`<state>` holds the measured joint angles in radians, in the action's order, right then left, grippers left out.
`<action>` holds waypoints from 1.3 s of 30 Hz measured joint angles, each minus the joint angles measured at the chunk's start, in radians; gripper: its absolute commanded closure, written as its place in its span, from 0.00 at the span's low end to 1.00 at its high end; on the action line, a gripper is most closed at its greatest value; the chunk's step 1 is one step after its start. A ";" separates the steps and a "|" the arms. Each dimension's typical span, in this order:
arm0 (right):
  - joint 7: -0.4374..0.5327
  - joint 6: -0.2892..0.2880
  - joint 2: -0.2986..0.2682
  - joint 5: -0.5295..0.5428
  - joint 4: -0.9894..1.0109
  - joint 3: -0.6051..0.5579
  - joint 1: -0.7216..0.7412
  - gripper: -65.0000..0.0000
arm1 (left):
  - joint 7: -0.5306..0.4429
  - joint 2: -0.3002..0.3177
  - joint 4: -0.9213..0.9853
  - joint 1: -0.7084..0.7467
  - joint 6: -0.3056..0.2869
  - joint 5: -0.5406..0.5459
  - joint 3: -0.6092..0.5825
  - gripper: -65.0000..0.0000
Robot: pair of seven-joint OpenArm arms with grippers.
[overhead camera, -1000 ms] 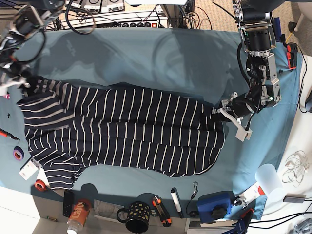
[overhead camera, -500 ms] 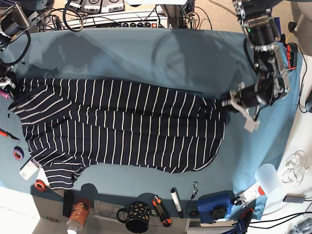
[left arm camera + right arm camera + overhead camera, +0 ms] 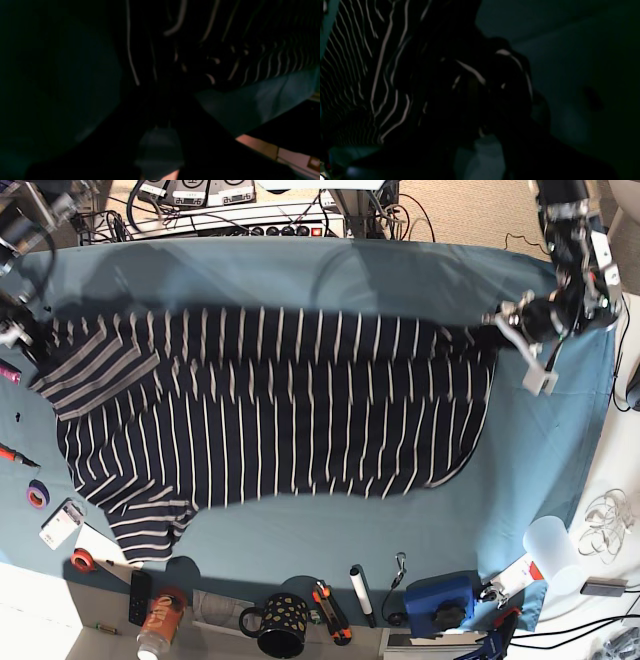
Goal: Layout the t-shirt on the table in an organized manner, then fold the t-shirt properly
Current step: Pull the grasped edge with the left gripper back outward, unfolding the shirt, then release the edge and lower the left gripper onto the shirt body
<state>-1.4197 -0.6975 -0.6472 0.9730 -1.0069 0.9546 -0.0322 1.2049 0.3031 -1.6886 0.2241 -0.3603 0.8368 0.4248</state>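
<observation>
The dark navy t-shirt with thin white stripes lies spread across the teal table, hem to the right and sleeves to the left. Its far edge is pulled taut between both grippers. My left gripper is shut on the hem corner at the right. My right gripper is shut on the shoulder at the left. Both wrist views are very dark. They show bunched striped fabric, the left wrist and the right wrist, over the teal cloth.
Along the near edge stand a can, a dotted black mug, an orange cutter, a marker and a blue box. Tape rolls lie at the left edge. A power strip sits behind the table.
Both grippers have moved toward the table's far edge, carrying the shirt's upper edge with them. The shirt is now stretched wider and lies further back.
</observation>
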 measured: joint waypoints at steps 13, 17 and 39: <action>0.006 0.000 -0.023 0.061 0.000 0.000 -0.192 1.00 | -0.005 0.035 -0.019 0.110 -0.033 0.100 0.004 1.00; 0.006 0.000 -0.023 0.061 0.000 0.000 -0.190 1.00 | -0.004 0.036 -0.054 0.153 -0.037 0.099 0.005 1.00; 0.005 0.001 -0.063 0.311 0.000 0.014 -0.192 0.66 | 0.041 0.037 -0.185 0.182 -0.032 0.014 0.058 0.60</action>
<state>-1.4143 -0.6964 -0.7097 1.2842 -1.0073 0.9688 -0.2241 1.2461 0.3397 -1.8736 0.4061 -0.3923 0.8505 0.4831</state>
